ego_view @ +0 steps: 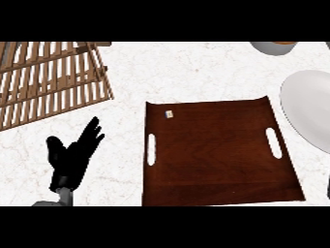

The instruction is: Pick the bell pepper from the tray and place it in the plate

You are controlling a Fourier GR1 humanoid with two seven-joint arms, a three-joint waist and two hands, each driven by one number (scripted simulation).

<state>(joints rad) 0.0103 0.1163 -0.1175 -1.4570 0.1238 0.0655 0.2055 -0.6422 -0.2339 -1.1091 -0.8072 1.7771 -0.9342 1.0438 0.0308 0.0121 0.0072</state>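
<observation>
Tray (217, 160) beside plate (314, 106); left hand (68, 160) rests lower left, fingers (90, 133) apart.

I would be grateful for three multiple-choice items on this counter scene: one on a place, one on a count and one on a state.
1. Where does the white plate lie relative to the brown tray?
A) to its right
B) to its left
C) on top of it

2. How many white handle slots does the tray show?
A) one
B) two
C) four

3. How is the left hand?
A) curled round something
B) pressing on the tray
C) open, holding nothing

Answers:
1 A, the plate sits at the view's right edge, beside the tray.
2 B, one slot runs along each side.
3 C, its fingers are spread over the counter, left of the tray.
</observation>
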